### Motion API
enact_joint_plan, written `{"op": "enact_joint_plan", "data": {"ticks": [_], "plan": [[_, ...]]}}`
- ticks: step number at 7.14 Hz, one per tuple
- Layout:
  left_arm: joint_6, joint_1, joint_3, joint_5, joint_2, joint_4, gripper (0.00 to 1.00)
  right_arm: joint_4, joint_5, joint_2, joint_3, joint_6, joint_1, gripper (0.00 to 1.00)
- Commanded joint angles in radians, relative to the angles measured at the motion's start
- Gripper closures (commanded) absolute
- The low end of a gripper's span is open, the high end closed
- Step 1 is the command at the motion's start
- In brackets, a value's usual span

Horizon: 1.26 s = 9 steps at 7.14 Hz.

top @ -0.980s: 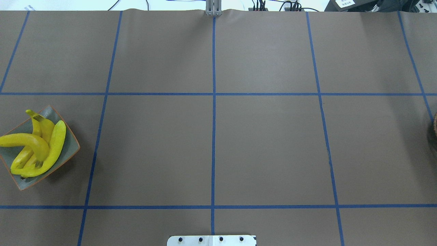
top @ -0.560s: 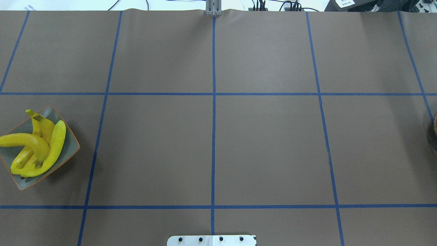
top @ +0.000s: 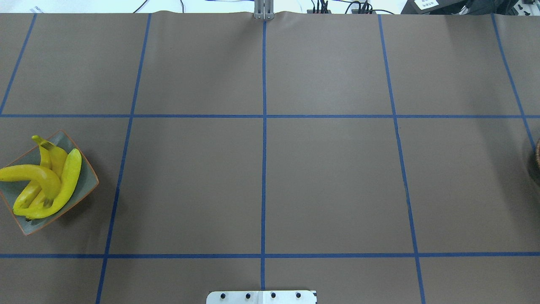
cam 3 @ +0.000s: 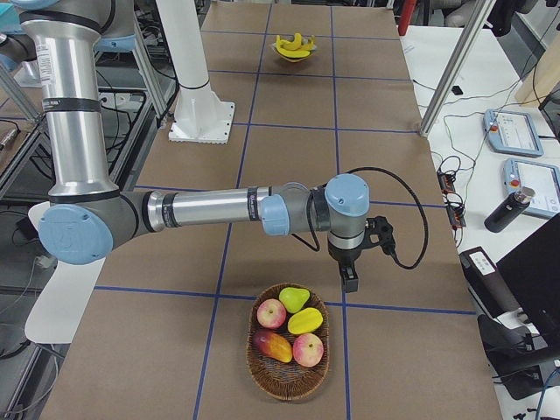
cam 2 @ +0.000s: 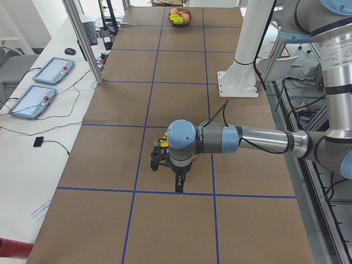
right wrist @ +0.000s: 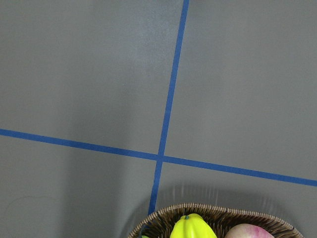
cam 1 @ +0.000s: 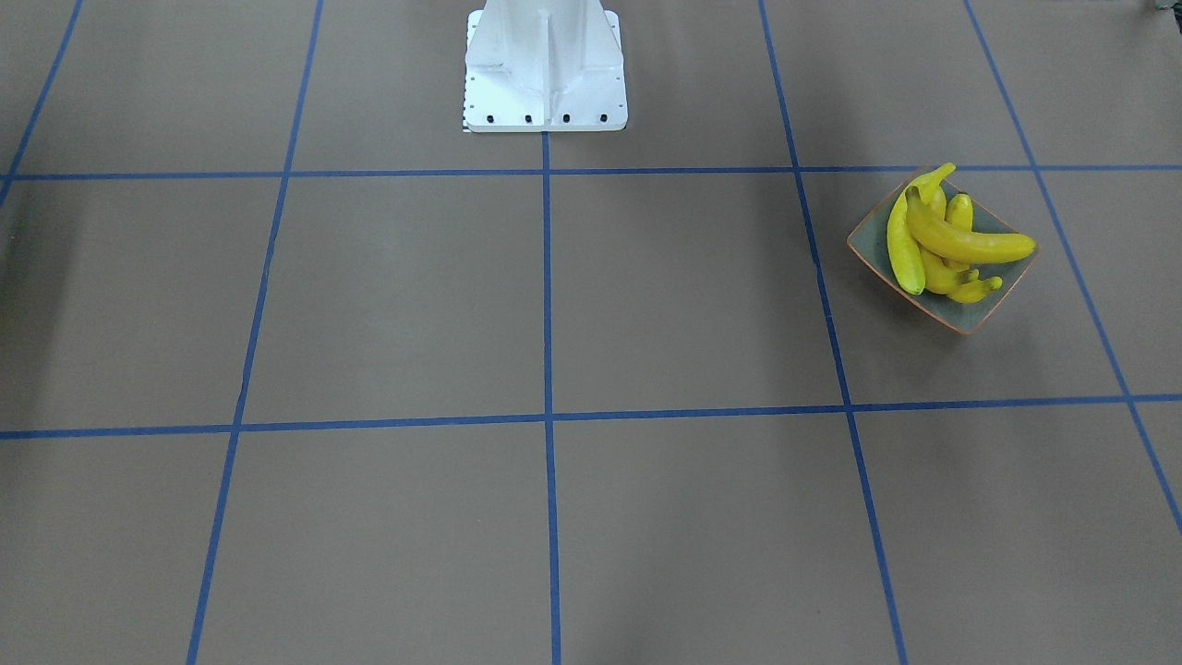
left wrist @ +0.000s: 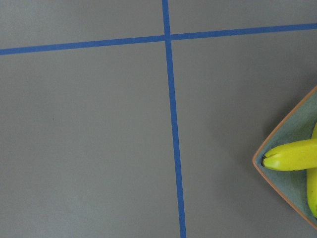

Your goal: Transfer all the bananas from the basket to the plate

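Front: bananas (cam 1: 942,242) piled on plate (cam 1: 962,316), at the robot's left end of desk (cam 1: 646,305). Overhead: same, no arms in shot. Left side: left pincer (cam 2: 179,184) hangs near plate, open or closed can't tell. Right side: right pincer (cam 3: 350,278) by basket (cam 3: 289,383), can't tell either; bananas seen at the far end. Looks done: retract straight up, don't clip the pile.

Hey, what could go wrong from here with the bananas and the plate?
The bananas are heaped on the plate, the top one reaching its rim; a bump could tip it off. The left claw hangs beside that plate and might knock it. The right claw, near the basket, could clip its rim.
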Motion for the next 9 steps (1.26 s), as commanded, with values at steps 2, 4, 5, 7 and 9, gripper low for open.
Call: {"op": "enact_joint_plan", "data": {"ticks": [2,4,5,7,9], "plan": [[0.0,0.004,0.024,0.002,0.015,0.001,0.0,-0.001,0.0,-0.001,-0.007,-0.002,-0.005,0.0],[0.002,0.004,0.038,0.002,0.012,0.001,0.0,-0.001,0.0,-0.01,-0.006,0.0,-0.005,0.0],[0.0,0.004,0.038,0.002,0.012,-0.001,0.0,-0.001,0.0,-0.011,-0.006,-0.002,-0.005,0.0],[0.002,0.004,0.035,-0.001,0.012,-0.001,0.0,-0.001,0.0,-0.011,-0.006,0.0,-0.005,0.0],[0.002,0.004,0.032,-0.001,0.01,-0.002,0.0,-0.001,0.032,-0.011,-0.009,0.0,-0.005,0.0]]}}
